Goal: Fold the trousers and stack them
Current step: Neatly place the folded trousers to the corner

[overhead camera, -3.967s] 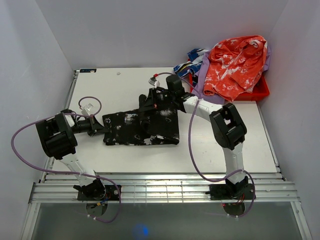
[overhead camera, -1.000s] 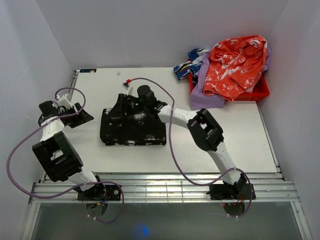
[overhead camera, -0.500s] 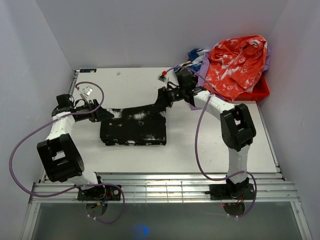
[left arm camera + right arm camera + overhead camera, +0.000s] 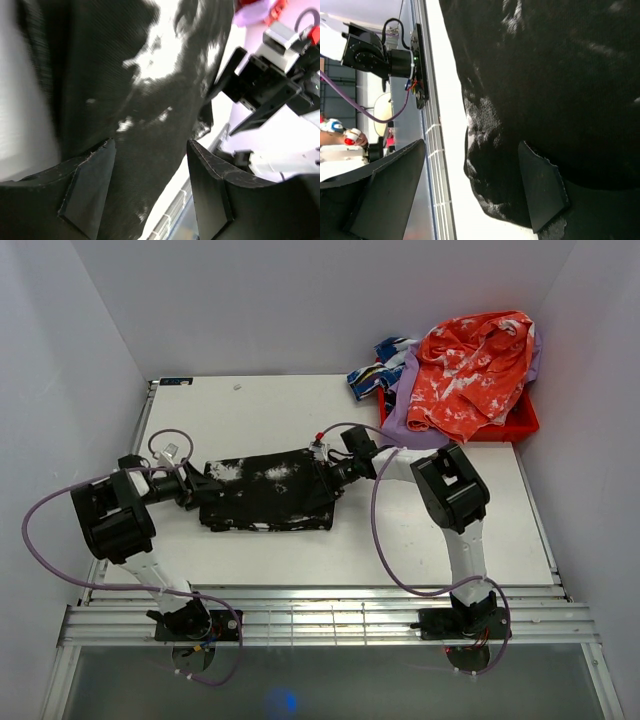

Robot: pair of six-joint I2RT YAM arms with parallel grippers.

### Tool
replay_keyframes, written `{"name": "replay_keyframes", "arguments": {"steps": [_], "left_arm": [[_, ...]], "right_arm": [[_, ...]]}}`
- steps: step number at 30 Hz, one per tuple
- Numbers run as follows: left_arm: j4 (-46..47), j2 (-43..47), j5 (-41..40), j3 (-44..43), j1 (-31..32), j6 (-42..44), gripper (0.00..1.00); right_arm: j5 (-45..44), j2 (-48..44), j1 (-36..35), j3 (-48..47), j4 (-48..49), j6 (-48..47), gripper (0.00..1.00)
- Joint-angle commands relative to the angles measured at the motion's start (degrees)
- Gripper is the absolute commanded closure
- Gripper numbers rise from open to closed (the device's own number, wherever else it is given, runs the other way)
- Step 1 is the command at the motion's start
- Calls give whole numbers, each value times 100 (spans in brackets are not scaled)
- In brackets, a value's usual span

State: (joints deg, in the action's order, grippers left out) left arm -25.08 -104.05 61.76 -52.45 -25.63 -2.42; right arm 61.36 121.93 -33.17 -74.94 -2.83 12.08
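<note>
Looking at one pair of trousers [image 4: 268, 492] here, folded down into a flat black rectangle with white splatter, lying a bit left of centre on the table [image 4: 430, 530]. Stretched longways left to right, short ends pointing at the two arms.

Got the left gripper [image 4: 197, 490] right at the left short end, low over the table, fingers spread wide with cloth showing between them, not clamped on anything. Same deal with the right gripper [image 4: 335, 475] at the right short end: spread open, fabric edge between the fingers, nothing pinched. So one arm per end, neither clearly nearer.

Guessing the next bit means closing on both ends and bringing one over the other across that long axis, or else sliding the bundle off to a stacking spot. Can't say which.

Counting up: one pair of trousers, two grippers, one red bin [image 4: 522, 426] at the far right corner, heaped with one orange-red speckled garment [image 4: 470, 365] over one lilac cloth [image 4: 405, 435], plus one blue-white patterned cloth [image 4: 375, 375] just left of it. Can't see any stack started.
</note>
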Motion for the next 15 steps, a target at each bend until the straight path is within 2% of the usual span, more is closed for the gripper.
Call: {"name": "replay_keyframes", "arguments": {"steps": [1, 6, 8, 10, 11, 12, 13, 15], "left_arm": [[346, 252, -981, -476, -337, 39, 28], [-22, 1017, -1649, -1520, -312, 680, 24], [-556, 1490, -2253, -1820, 144, 1452, 23], [-734, 1878, -3033, -1884, 838, 1883, 23], [-866, 2228, -3238, -1849, 1066, 1894, 17], [-893, 2370, -3536, -1805, 1599, 1816, 16], [-893, 2459, -4740, -1691, 1970, 1362, 15], [-1173, 2486, -5723, -1742, 2882, 754, 16]], "right_arm": [[-318, 357, -32, -257, 212, 109, 19], [-266, 552, -461, -1382, 195, 207, 15], [-230, 385, -524, -1558, 535, 443, 12], [-309, -10, -463, -1638, 643, 532, 6], [-387, -159, -332, -1673, 635, 541, 4], [-458, -465, -235, -1726, 591, 463, 3], [-554, -625, -103, -1770, 451, 349, 6], [-905, -1168, 353, -1570, 14, -88, 10]]}}
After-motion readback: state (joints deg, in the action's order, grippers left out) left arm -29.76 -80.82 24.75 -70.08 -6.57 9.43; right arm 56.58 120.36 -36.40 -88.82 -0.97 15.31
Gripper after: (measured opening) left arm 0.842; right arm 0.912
